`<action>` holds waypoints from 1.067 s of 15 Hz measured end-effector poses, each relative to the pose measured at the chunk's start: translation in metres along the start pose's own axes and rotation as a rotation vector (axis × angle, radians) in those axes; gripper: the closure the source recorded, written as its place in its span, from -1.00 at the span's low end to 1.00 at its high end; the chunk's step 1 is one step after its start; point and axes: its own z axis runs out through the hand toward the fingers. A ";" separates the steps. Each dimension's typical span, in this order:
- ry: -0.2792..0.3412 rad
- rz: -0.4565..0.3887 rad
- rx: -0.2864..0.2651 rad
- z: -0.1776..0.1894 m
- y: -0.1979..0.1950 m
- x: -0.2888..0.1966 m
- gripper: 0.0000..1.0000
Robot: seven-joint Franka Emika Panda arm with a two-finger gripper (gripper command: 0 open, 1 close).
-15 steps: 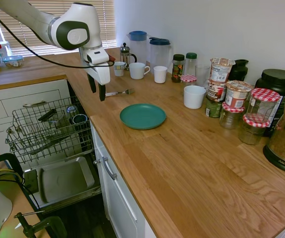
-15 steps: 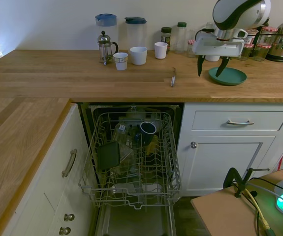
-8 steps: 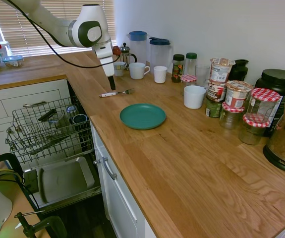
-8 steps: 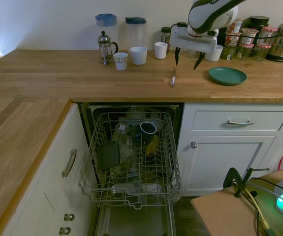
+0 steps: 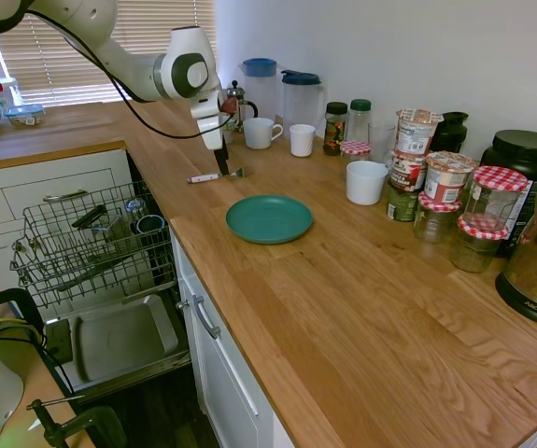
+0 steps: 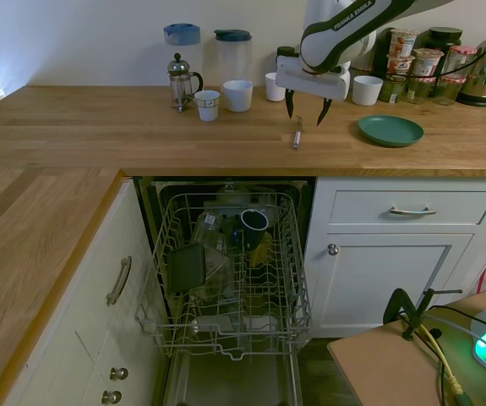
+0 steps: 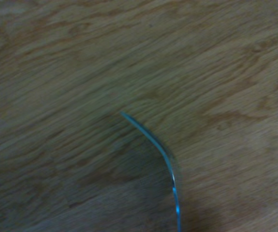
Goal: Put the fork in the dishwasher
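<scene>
Now | fingers (image 6: pixel 308 108) spread wide, empty | just above fork (image 6: pixel 297 135) | worktop (image 6: pixel 99 127)

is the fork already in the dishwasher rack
No, the fork lies flat on the wooden counter under the open gripper, outside the dishwasher rack below.

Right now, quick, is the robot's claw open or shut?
Gripper: open, holding nothing, above the small pale-handled metal fork lying on the wooden counter.

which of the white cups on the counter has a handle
The white mug beside the French press: a loop handle juts out sideways. The other white cups show none.
</scene>
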 end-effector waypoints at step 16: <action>-0.011 -0.033 -0.054 0.027 -0.010 -0.014 1.00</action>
